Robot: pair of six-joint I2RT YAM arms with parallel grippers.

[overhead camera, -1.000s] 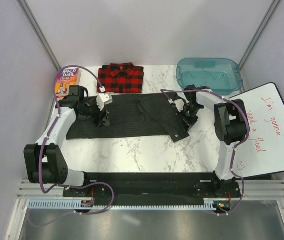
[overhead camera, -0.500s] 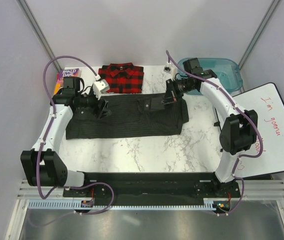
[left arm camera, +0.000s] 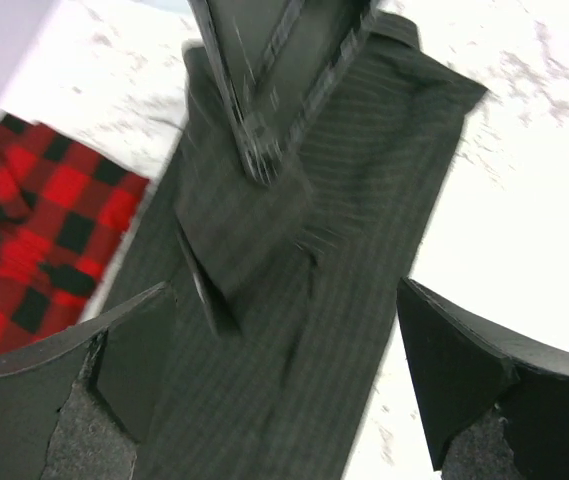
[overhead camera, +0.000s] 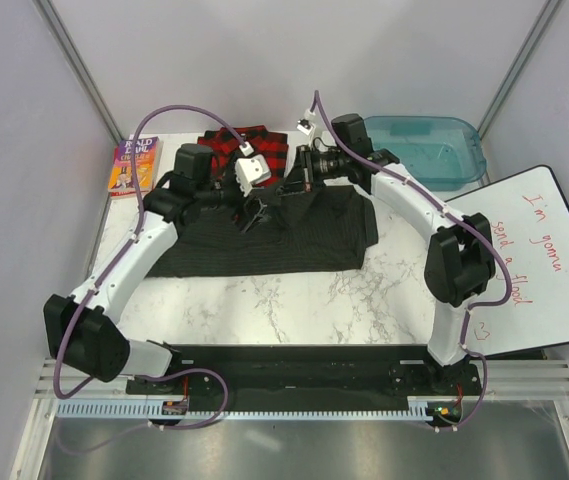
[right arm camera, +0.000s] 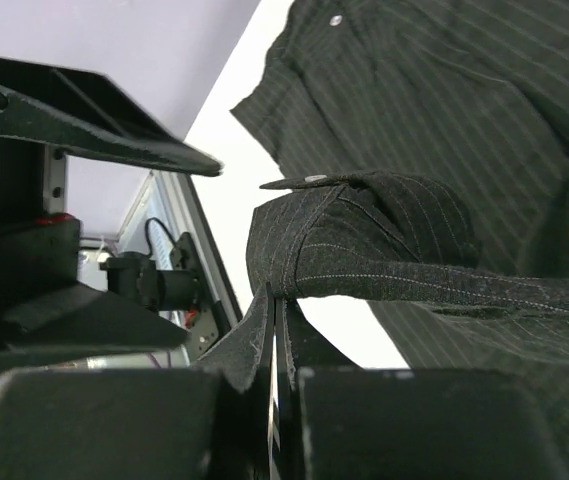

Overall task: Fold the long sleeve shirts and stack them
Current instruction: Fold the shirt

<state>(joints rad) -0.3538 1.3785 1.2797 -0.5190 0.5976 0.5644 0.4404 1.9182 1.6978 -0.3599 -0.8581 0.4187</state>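
The dark charcoal pinstriped shirt (overhead camera: 264, 250) lies spread across the middle of the table. My right gripper (overhead camera: 295, 187) is over its back edge, shut on a cuff (right arm camera: 364, 240) that hangs from the closed tips (right arm camera: 279, 300). Just left of it my left gripper (overhead camera: 254, 213) hovers over the same shirt (left arm camera: 294, 380), its jaws wide open (left arm camera: 284, 300) and empty. The red-and-black plaid shirt (overhead camera: 222, 148) lies folded at the back, partly hidden by both wrists, and shows at the left of the left wrist view (left arm camera: 34, 230).
A colourful paperback book (overhead camera: 134, 165) lies at the back left. A clear blue bin (overhead camera: 419, 148) stands at the back right. A whiteboard with red writing (overhead camera: 539, 260) leans off the table's right side. Bare marble (overhead camera: 284, 300) lies in front of the shirt.
My right gripper has carried the sleeve from the shirt's right end leftward to the back middle. My left gripper has swung right towards it and opened wider.
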